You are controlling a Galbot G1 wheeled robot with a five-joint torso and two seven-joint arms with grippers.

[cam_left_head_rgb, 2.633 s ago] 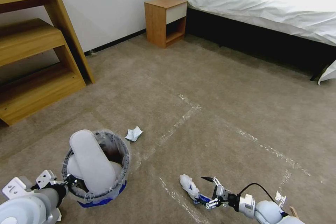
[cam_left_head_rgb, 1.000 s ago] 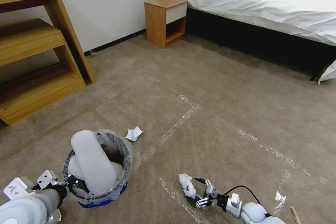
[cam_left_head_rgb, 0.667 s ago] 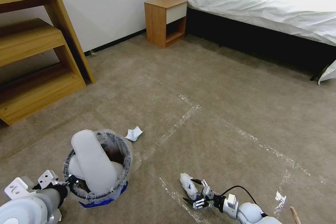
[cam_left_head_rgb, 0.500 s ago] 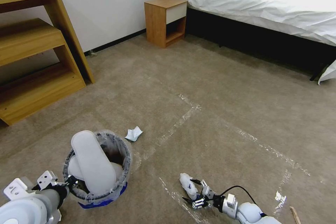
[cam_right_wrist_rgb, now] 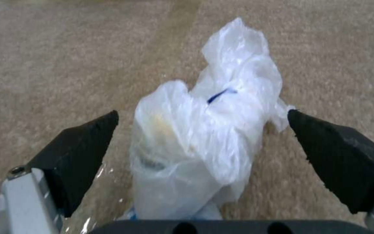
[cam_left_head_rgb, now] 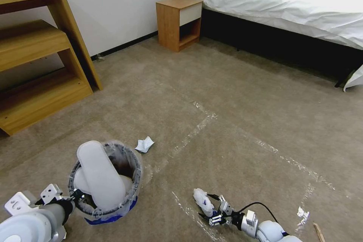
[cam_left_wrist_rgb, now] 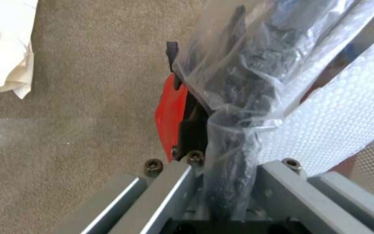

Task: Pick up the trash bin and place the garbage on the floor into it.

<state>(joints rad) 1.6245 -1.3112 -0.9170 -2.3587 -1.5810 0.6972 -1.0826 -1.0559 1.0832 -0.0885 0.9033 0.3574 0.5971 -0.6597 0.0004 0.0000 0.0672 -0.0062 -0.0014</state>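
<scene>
**Right gripper spread around a crumpled bag; bin held by the left**

The right gripper [cam_left_head_rgb: 210, 208] is seen low over the floor [cam_left_head_rgb: 234, 121], its jaws spread wide. Between them a crumpled white plastic bag [cam_right_wrist_rgb: 204, 130] with a blue mark is framed, lying on the carpet. In the right wrist view the left black fingertip stands clear of the bag, with carpet visible in the gap; the right one meets the bag's edge. A strip of shiny tape [cam_left_head_rgb: 189, 211] is crossed just under this gripper.

The left gripper [cam_left_head_rgb: 75, 196] is closed on the near rim of the bin [cam_left_head_rgb: 130, 193], which is held upright at the robot's left. In the left wrist view the bunched liner [cam_left_wrist_rgb: 234, 107] is clamped between the fingers. A white slipper [cam_left_head_rgb: 100, 176] is propped inside the bin, its end rising above the rim on the side away from the left gripper.

Beyond the bin, farther from the left gripper, a crumpled paper [cam_left_head_rgb: 145, 144] is left on the carpet, near the bin. A thin stick [cam_left_head_rgb: 318, 231] is seen on the floor beside the right arm, at the outer side.
</scene>
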